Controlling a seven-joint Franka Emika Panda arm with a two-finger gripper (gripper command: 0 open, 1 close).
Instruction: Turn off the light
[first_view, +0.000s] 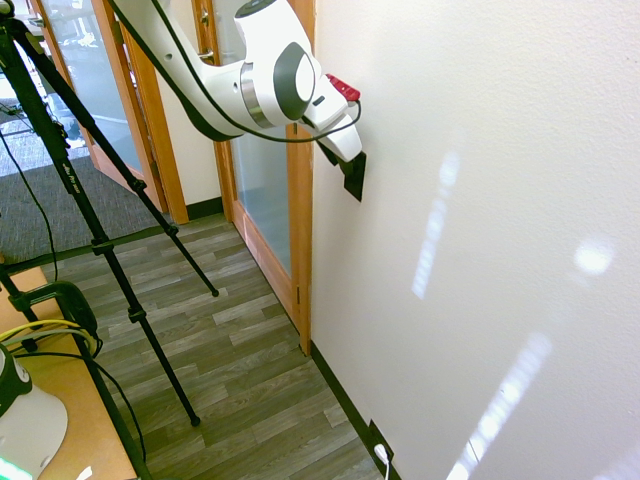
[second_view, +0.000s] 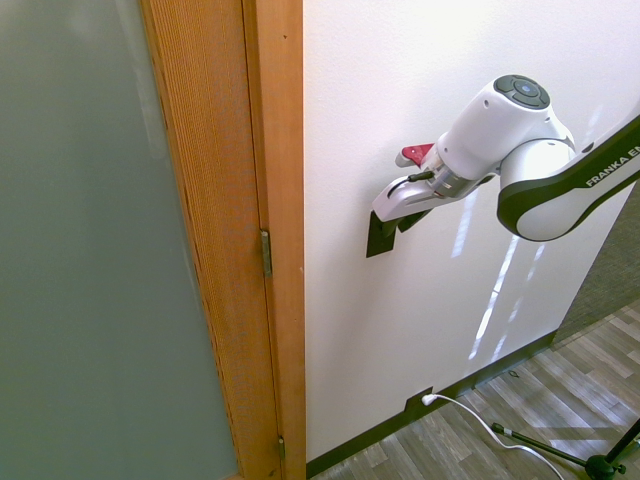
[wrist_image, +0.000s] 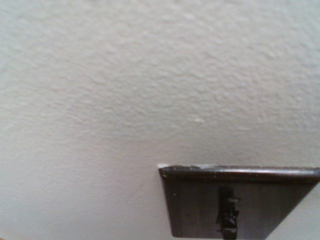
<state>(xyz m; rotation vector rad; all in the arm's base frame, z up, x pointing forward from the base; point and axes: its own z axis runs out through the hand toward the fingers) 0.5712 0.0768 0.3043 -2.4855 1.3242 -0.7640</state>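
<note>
Black switch plate (wrist_image: 235, 205) is sitting on the wall (wrist_image: 125, 100) right at the hand (second_view: 400, 222); its finger spread is staying hidden.

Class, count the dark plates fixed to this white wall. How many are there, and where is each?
2. The switch plate sits on the wall beside the wooden door frame, partly covered by the claw. The outlet plate with a white cord sits at the baseboard.

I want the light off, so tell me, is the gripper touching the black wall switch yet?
Cannot tell. In both exterior views the gripper overlaps the switch plate, hiding any contact or gap. The wrist view shows only the plate and its toggle.
</note>
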